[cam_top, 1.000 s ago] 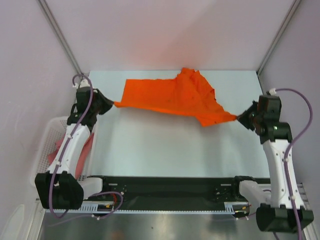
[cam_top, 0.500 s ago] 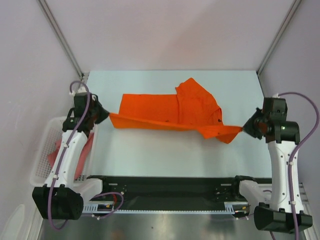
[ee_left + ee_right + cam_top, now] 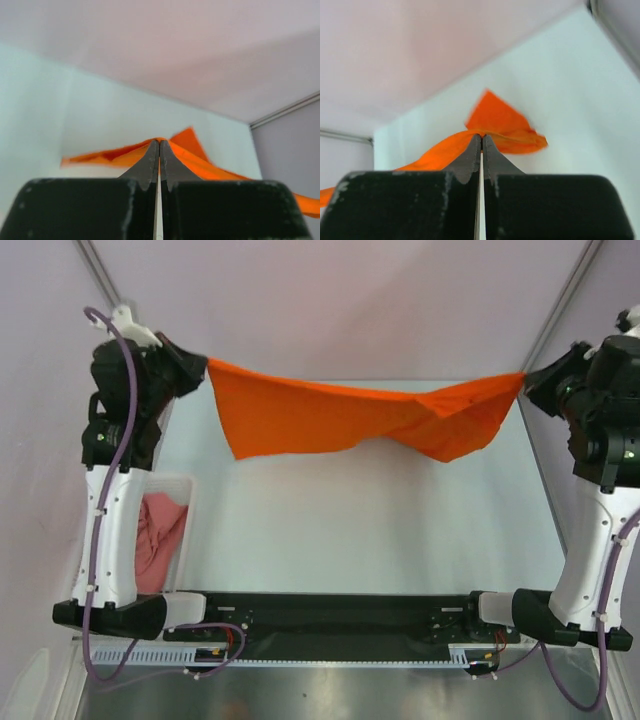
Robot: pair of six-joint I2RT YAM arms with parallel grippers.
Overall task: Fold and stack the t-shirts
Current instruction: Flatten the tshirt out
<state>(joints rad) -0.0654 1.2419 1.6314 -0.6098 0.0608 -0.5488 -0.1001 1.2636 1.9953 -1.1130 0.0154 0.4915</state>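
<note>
Grippers clench opposite ends of the orange t-shirt [image 3: 330, 415]: the left gripper [image 3: 203, 367] grips it at ten o'clock, the right gripper [image 3: 524, 381] at two o'clock. The shirt hangs stretched between them, sagging over the table's [image 3: 350, 540] far half. The salmon-pink t-shirt [image 3: 160, 530] lies bunched in the white basket [image 3: 178, 479] at eight o'clock.

A white plastic lattice basket [image 3: 190, 522] stands at the left edge of the pale, blue-white surface [image 3: 350, 530], towards its near corner. Plain lilac-grey walls [image 3: 350, 300] close in the back and both sides, and a slanted metal post [image 3: 560, 305] marks the right rear corner. A black rail [image 3: 330, 612] runs along the near edge, with a brushed metal ledge [image 3: 330, 695] in front of it.
</note>
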